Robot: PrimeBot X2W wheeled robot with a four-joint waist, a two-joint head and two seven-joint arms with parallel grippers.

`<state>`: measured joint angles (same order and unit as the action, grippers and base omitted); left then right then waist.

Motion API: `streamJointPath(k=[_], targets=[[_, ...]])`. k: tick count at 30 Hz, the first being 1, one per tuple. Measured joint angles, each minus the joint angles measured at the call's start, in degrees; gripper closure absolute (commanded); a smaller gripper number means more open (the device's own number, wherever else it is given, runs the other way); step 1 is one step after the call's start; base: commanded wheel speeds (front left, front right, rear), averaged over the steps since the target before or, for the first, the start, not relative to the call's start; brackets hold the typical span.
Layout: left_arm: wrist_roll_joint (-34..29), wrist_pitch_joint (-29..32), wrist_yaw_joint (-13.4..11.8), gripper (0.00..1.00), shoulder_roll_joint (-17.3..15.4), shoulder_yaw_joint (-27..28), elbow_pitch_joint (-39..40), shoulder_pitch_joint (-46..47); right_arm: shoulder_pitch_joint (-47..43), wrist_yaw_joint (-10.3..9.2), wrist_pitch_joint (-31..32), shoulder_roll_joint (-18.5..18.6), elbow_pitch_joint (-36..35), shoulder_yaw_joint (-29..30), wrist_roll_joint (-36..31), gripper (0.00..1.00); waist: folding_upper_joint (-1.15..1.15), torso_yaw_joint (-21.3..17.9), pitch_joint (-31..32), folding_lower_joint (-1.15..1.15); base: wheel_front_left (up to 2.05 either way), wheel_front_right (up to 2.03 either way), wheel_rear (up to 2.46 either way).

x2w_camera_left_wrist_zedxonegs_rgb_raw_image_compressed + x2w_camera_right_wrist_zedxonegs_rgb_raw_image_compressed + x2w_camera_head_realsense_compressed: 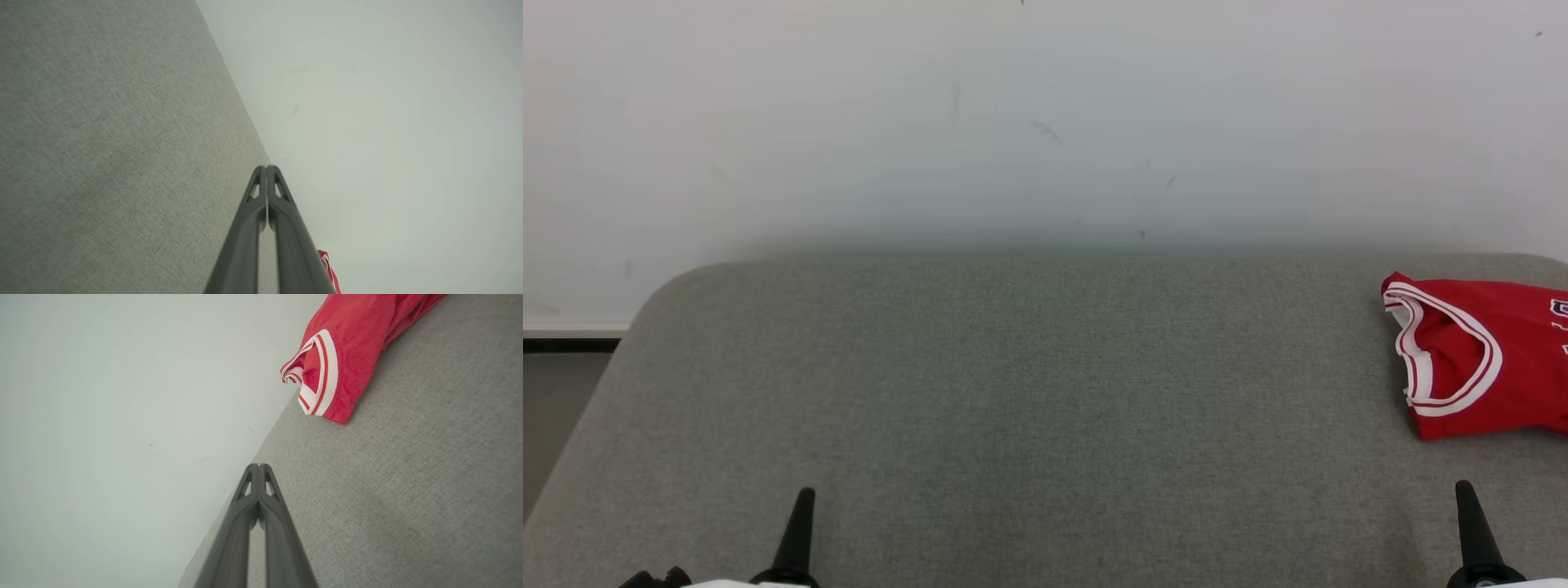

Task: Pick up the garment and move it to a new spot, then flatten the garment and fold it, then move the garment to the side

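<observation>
Red jersey (1494,359), white-trimmed, lay at right side of grey surface (1013,392), partly cut off at view's edge. Left gripper (803,502) and right gripper (1464,494) sat closed, empty, low near front edge, well apart from jersey: probably neutral pose, leaving surface free.

The left gripper (266,168), fingers pressing together, is pointing along a grey fabric surface (102,163) toward a pale wall (388,122); a red garment (325,261) is peeking out right.

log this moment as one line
jersey: right edge of grey surface, not held | left gripper: shut, empty | right gripper: shut, empty, short of jersey
</observation>
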<state>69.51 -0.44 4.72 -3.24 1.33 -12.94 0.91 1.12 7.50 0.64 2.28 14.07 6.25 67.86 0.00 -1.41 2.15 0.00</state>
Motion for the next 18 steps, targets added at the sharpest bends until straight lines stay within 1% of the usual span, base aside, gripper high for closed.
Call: streamJointPath(k=[18], targets=[[9.07,2.46,0.94,1.00,-0.01,1.74,-0.47,1.91,2.01,-0.01,2.35,0.11,0.01,0.07,9.59,1.00,0.00,0.49,-0.81,0.00,0.00,0.00,0.00]])
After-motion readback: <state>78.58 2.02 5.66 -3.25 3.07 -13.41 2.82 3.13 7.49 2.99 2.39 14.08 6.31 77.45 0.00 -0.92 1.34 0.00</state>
